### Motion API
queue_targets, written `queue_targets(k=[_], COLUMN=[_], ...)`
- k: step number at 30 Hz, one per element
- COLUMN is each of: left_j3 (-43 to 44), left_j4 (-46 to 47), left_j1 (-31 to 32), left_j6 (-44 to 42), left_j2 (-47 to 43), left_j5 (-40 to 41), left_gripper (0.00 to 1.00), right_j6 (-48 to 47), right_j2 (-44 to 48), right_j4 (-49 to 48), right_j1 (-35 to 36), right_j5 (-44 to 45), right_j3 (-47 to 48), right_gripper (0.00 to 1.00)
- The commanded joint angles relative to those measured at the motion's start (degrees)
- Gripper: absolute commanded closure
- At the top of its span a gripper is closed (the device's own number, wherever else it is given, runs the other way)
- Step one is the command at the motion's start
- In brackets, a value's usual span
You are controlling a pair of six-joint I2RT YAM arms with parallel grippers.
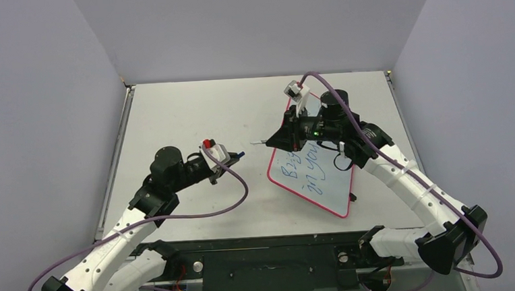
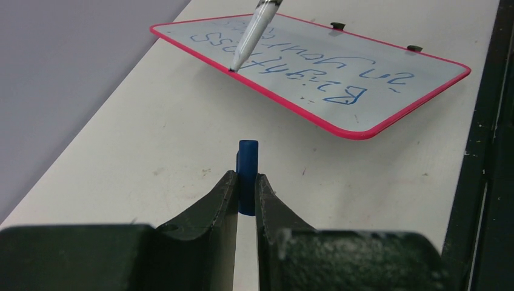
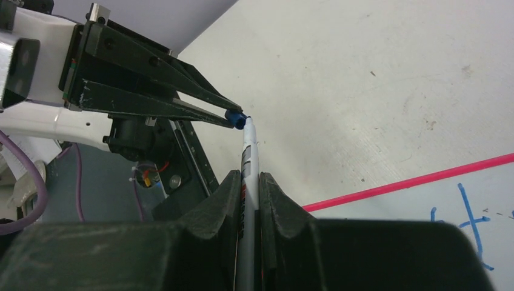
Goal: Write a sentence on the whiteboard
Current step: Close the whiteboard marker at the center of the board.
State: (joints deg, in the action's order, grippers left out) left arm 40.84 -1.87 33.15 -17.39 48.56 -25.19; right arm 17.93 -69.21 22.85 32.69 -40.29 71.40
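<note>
Both claws are being held clenched: the left gripper (image 2: 245, 177) on a blue cap (image 2: 247, 156), the right gripper (image 3: 248, 179) on the marker (image 3: 248, 142). Recapping is seemingly being attempted beside the whiteboard (image 1: 331, 187), which is lying right of centre and bearing the sentence (image 1: 304, 173). Careful tip-to-cap alignment is being called for.

Seen from above, the right arm (image 1: 338, 124) covers the top of the whiteboard (image 1: 335, 195); we read only the start of each line of the sentence (image 1: 314, 176). In the left wrist view the marker (image 2: 250, 36) runs off the top edge, and the blue cap (image 2: 247, 154) sticks out in plain view from the tips of the left pincer (image 2: 245, 177).
</note>
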Motion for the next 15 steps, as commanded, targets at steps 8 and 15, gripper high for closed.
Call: queue_targets(k=[8,15], left_j3=[-2.7,-2.9], left_j4=[8.8,9.6], left_j1=[-1.5,-1.9], left_j6=[3.0,3.8], left_j2=[-2.5,-2.0], left_j5=[-8.1,-8.9], left_gripper=[1.00,1.00], right_j6=[-5.2,-6.2], right_j2=[-2.2,-2.7], right_j4=[4.1,5.2], right_j1=[3.4,4.7], right_j5=[1.1,1.2], right_j3=[3.6,3.9], right_gripper=[1.00,1.00])
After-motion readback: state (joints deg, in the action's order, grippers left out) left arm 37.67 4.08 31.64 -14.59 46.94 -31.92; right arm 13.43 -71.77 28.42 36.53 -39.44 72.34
